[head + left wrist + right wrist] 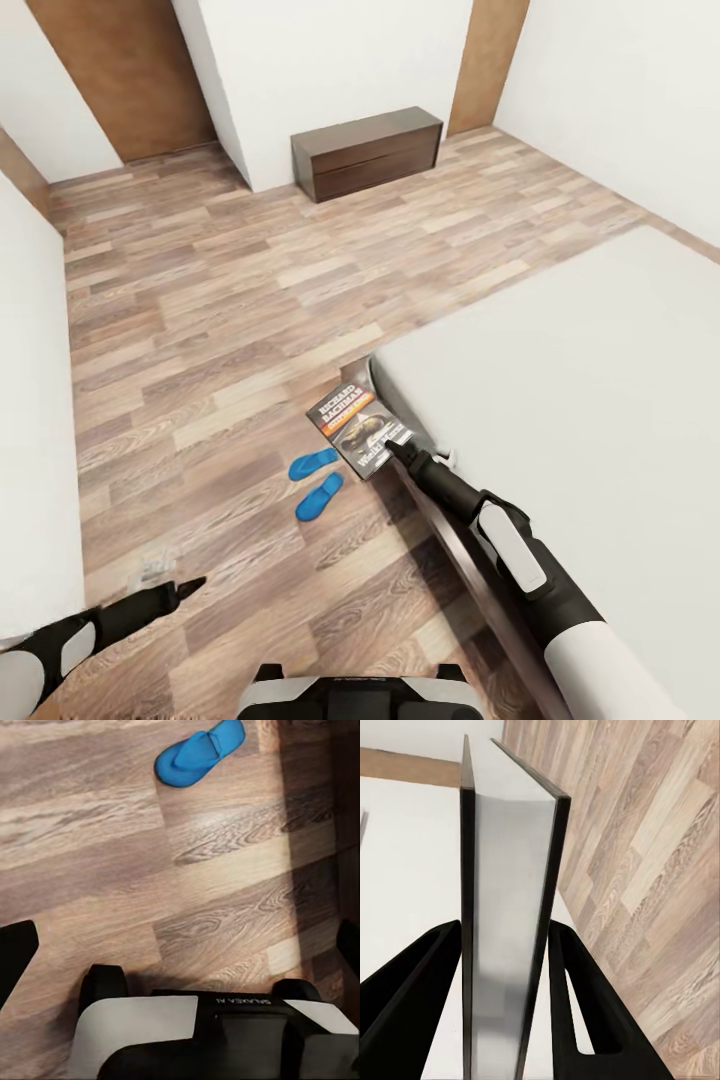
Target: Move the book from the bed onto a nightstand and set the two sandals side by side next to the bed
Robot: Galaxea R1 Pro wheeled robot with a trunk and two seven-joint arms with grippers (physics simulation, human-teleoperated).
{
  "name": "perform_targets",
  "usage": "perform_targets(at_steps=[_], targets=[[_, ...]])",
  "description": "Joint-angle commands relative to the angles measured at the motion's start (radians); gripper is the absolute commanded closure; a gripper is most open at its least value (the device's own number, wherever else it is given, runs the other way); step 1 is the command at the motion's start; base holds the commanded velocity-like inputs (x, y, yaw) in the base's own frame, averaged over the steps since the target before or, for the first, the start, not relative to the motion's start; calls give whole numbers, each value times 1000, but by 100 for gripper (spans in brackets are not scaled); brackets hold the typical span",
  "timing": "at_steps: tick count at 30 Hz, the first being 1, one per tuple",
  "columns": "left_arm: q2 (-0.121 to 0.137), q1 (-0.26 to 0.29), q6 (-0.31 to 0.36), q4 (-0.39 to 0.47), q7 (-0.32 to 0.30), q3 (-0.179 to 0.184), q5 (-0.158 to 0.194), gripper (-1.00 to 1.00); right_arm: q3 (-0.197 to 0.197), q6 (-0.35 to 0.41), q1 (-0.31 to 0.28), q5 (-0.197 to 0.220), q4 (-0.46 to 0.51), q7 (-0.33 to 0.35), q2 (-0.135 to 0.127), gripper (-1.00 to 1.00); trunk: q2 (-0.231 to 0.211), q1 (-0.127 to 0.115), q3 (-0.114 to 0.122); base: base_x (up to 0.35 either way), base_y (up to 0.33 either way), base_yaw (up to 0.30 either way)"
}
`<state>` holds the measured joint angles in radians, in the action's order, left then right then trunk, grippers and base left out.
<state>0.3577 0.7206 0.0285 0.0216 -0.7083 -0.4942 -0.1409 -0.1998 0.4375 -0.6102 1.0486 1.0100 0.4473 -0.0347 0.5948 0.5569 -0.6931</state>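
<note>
Now the right claw (398, 447) clamps the book (358, 427), long axis running diagonally over the bed (560, 400) corner.

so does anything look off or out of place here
Two flat bright-blue sandals lie on the wood-plank floor, near each other but angled differently rather than neatly paired beside the pale grey-white bed. The small dark paperback book is pinched in the right end effector, hanging past the bed's corner.
</note>
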Motion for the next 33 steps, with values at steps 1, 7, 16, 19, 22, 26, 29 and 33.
perform_targets(at_steps=[1, 7, 16, 19, 22, 26, 29, 33], targets=[[-4, -37, -22, -2, 6, -14, -13, -100, -1, 5, 0, 11, 1, -1, -1, 100, 1, 0, -1, 0, 0, 292], [-53, -149, -169, -4, 23, -16, -16, -100, 0, 5, 0, 11, 1, -1, -2, 100, 1, 0, -1, 0, 0, 292], [-75, -182, -221, -5, 104, -18, -6, -100, 0, 4, 0, -11, 0, -2, -1, 100, 1, 0, -1, 0, 0, 292], [-95, -183, -228, -5, 110, -19, -5, -100, -1, 4, 0, -42, 0, -2, -1, 100, 1, 0, -1, 0, 0, 292], [-104, -184, -231, -5, 117, -19, -6, -100, -1, 4, 0, -56, -1, -2, -1, 100, 1, 0, -1, 0, 0, 292], [-117, -184, -233, -5, 121, -19, -6, -100, -1, 4, 0, -60, -1, -2, -1, 100, 1, 0, -1, 0, 0, 292], [-123, -184, -233, -5, 122, -19, -6, -100, 0, 4, 0, -60, -1, -2, -1, 100, 1, 0, -1, 0, 0, 292], [-127, -184, -233, -5, 122, -19, -6, -100, -1, 4, 0, -61, -1, -2, -1, 100, 1, 0, -1, 0, 0, 292]])
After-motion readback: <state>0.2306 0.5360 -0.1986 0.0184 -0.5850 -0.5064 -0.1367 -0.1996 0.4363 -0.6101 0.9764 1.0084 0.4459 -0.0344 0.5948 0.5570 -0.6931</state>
